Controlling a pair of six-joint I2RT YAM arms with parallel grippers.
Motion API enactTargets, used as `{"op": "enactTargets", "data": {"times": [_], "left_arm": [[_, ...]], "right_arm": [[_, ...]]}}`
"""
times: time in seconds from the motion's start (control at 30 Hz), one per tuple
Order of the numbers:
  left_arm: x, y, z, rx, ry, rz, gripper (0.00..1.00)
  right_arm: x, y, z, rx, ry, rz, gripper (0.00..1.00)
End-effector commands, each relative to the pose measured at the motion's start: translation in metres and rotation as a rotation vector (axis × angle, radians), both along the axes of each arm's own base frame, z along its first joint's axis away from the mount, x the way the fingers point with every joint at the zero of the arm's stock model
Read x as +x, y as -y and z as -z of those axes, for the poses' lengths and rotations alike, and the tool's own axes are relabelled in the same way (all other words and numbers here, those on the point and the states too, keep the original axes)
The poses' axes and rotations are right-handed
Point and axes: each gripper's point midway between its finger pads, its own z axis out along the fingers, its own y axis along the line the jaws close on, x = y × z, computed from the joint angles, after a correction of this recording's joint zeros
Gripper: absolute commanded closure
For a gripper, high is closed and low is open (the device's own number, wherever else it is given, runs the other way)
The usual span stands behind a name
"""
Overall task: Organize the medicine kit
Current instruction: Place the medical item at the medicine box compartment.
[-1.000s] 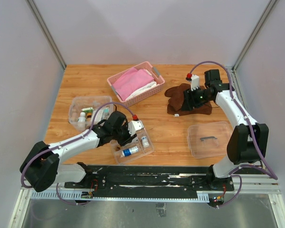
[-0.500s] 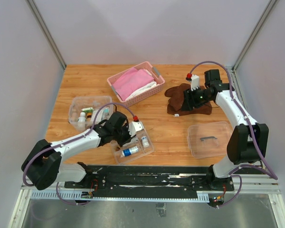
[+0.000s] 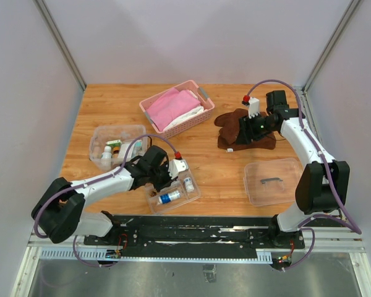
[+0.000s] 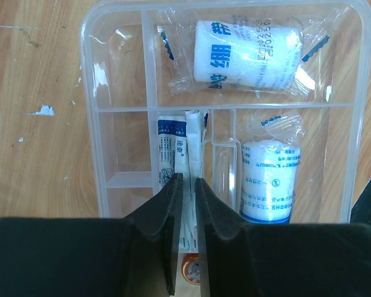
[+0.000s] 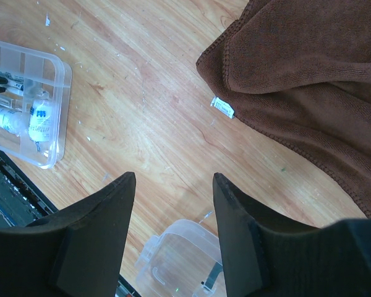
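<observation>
- My left fingers (image 4: 178, 190) are pinching almost shut on the thin white sachet with a blue band (image 4: 170, 154). It is standing on edge in a middle compartment of the divided clear plastic tray (image 4: 91, 124), and its white characters are too small for me to read.
- The wrapped white bandage roll (image 4: 244, 52) is lying in the wide compartment at the tray's end, showing a large blue 绷 and digits including 2025.
- The smaller wrapped white roll (image 4: 269, 179) is lying just beside my left fingers, carrying blue print too fine to make out.
- My right fingers (image 3: 244, 132) are hanging wide apart with nothing between them. They are hovering over bare wood beside the crumpled brown towel (image 5: 309, 74), whose small white tag (image 5: 222, 106) is lying on the boards.
- The tray is sitting near the front edge of the scuffed, white-flecked wooden worktop (image 3: 216, 167).
- The clear rounded plastic box of small bottles (image 3: 94, 137) is standing near the tray, further back and to the left. The clear lid with the dark handle (image 3: 256, 189) is lying well apart on the right.
- The pink slatted basket (image 3: 188, 125) holding pink cloth (image 3: 172, 105) is sitting toward the back, and pale grey walls (image 3: 191, 37) are closing in three sides.
- Compared with a second ago, my left arm is leaning slightly further over the tray and its fingers are standing closer together. My right arm, the towel, the basket and the lid are keeping their places.
</observation>
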Motion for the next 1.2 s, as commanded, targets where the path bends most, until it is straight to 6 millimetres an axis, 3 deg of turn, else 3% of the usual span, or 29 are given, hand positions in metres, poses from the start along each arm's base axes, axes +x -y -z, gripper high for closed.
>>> {"op": "enactTargets", "data": {"times": [0.0,0.27,0.77,0.97,1.17], "left_arm": [[0.000,0.002,0.004,-0.004,-0.003,0.015,0.80],[0.003,0.006,0.000,-0.018,0.011,0.032,0.73],[0.010,0.009,-0.038,-0.070,0.114,0.048,0.57],[0.018,0.006,-0.052,-0.061,0.166,0.035,0.55],[0.039,-0.001,-0.092,-0.075,0.310,-0.037,0.50]], "right_arm": [[-0.003,0.000,-0.001,0.014,-0.018,-0.003,0.45],[-0.003,0.001,-0.001,0.010,-0.017,-0.002,0.46],[-0.013,-0.015,-0.013,0.102,-0.006,-0.082,0.45],[-0.023,-0.037,-0.017,0.160,0.007,-0.153,0.45],[-0.034,-0.065,-0.009,0.226,-0.025,-0.205,0.45]]}}
